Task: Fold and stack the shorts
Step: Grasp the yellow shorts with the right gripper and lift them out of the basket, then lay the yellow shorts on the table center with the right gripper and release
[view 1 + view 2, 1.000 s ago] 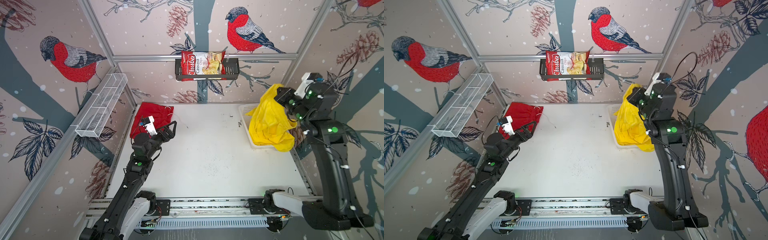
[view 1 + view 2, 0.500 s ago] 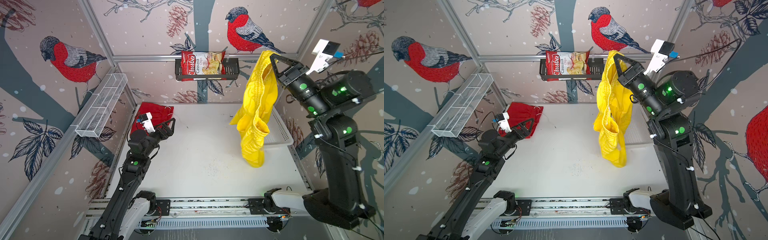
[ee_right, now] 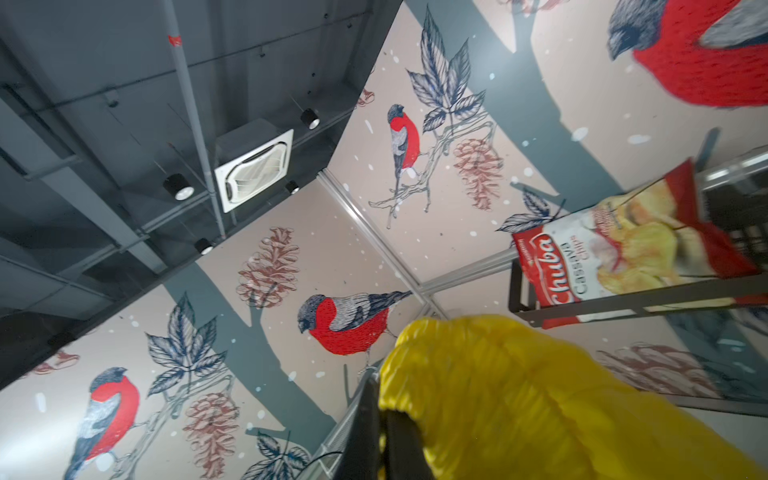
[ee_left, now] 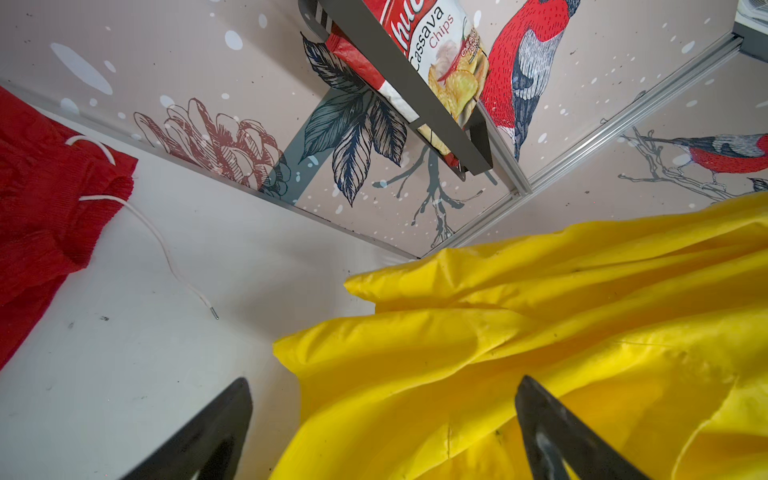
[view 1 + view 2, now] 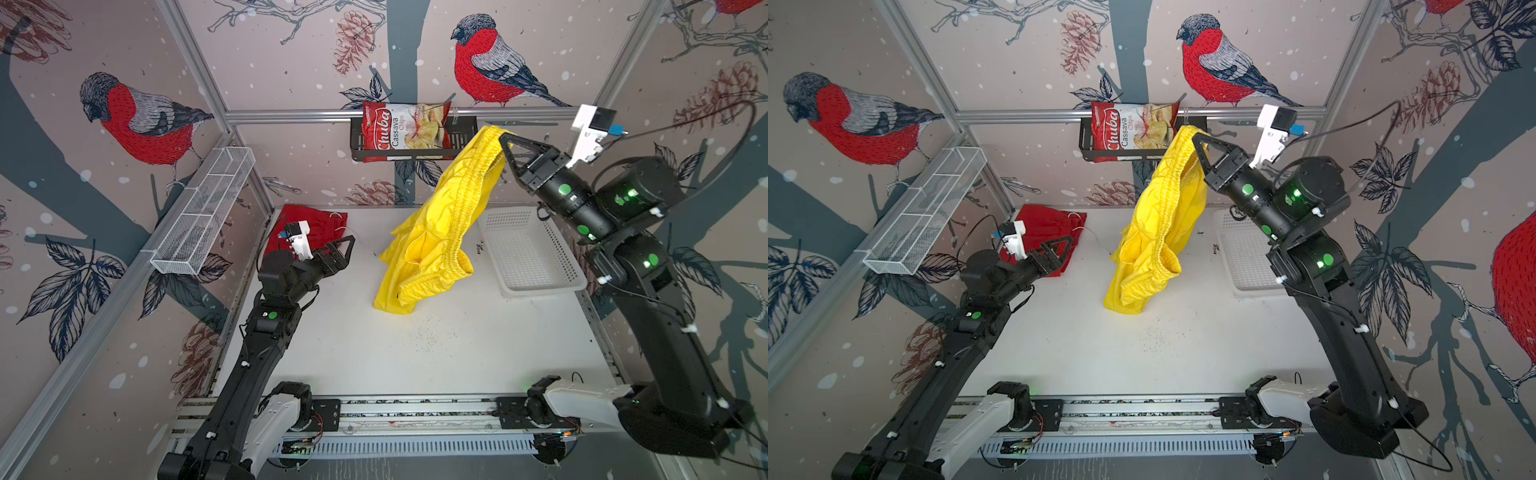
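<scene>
Yellow shorts [image 5: 432,249], glossy, crumpled, hanging in folds

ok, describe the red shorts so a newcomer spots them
On the white tabletop, look to the far left corner. The red shorts lie flat there, white drawstring trailing. The yellow shorts hang, held up; the red chips bag is on the wall.

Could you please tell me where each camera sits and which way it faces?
Top views: overhead at the front, looking down on the table; left arm with open left gripper, right arm with right gripper shut on the yellow shorts.
Left wrist: low on the left arm, facing the yellow shorts and red shorts; two fingertips show.
Right wrist: on the raised right arm, facing the ceiling; closed fingers show.
Shared: all show the chips bag.
</scene>
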Available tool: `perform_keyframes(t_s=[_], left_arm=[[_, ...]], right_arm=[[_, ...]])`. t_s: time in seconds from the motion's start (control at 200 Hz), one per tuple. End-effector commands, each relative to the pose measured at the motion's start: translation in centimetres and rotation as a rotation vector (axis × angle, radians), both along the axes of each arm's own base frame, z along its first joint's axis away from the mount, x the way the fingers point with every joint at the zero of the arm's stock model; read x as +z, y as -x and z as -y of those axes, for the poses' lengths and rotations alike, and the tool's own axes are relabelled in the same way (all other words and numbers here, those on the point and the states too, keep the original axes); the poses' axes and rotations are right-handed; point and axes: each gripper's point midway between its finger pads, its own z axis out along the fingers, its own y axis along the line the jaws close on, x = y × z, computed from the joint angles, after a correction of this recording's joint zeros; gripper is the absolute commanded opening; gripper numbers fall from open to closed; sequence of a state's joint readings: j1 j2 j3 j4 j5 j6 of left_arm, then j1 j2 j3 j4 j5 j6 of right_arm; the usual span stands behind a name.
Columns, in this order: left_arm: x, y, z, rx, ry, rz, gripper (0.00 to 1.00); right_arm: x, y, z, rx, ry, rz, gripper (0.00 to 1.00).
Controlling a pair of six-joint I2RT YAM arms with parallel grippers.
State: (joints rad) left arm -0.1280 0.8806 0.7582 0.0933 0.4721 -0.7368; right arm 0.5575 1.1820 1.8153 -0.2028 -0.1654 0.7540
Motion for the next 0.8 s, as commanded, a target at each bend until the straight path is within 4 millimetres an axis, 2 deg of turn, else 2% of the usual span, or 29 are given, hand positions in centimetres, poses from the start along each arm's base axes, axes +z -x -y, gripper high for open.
perform_keyframes(t_s=[0.0, 0.11, 0.195, 0.295, 0.36, 0.435, 0.48, 0.6, 0.635, 0.725, 0.795], left_arm=[[0.0, 0.6, 0.5, -0.048, 0.002, -0.002, 0.97], [0.0, 0.7, 0.3, -0.056, -0.013, -0.009, 0.98], [0.4, 0.7, 0.2, -0.056, -0.031, -0.011, 0.98], [1.1, 0.4, -0.1, -0.038, -0.06, -0.021, 0.98], [1.1, 0.1, -0.9, 0.003, -0.093, -0.049, 0.97], [0.8, -0.2, -2.2, 0.068, -0.133, -0.081, 0.97], [0.5, -0.2, -2.8, 0.098, -0.156, -0.091, 0.97], [0.0, -0.2, -4.1, 0.158, -0.184, -0.11, 0.97], [-0.2, -0.1, -4.1, 0.158, -0.182, -0.115, 0.97], [-0.6, 0.1, -4.0, 0.151, -0.18, -0.125, 0.98], [-1.5, 0.1, -4.0, 0.144, -0.184, -0.15, 0.98]], right_arm=[[3.2, 1.8, 4.7, -0.214, -0.037, 0.139, 0.01], [5.7, 3.9, 7.5, -0.307, -0.05, 0.201, 0.01], [7.1, 4.7, 8.1, -0.321, -0.062, 0.231, 0.01], [6.5, 3.5, 6.6, -0.28, -0.051, 0.215, 0.01], [4.4, 1.4, 4.1, -0.207, -0.021, 0.161, 0.01], [0.1, -1.0, 0.0, -0.089, 0.004, 0.074, 0.01], [-3.3, -2.1, -2.8, -0.033, 0.027, 0.021, 0.01], [-13.3, -3.5, -10.7, 0.016, 0.166, -0.121, 0.08], [-17.0, -4.1, -13.7, 0.039, 0.236, -0.175, 0.12], [-24.9, -4.7, -19.8, 0.131, 0.371, -0.324, 0.3], [-29.7, -4.8, -23.0, 0.215, 0.45, -0.435, 0.45]])
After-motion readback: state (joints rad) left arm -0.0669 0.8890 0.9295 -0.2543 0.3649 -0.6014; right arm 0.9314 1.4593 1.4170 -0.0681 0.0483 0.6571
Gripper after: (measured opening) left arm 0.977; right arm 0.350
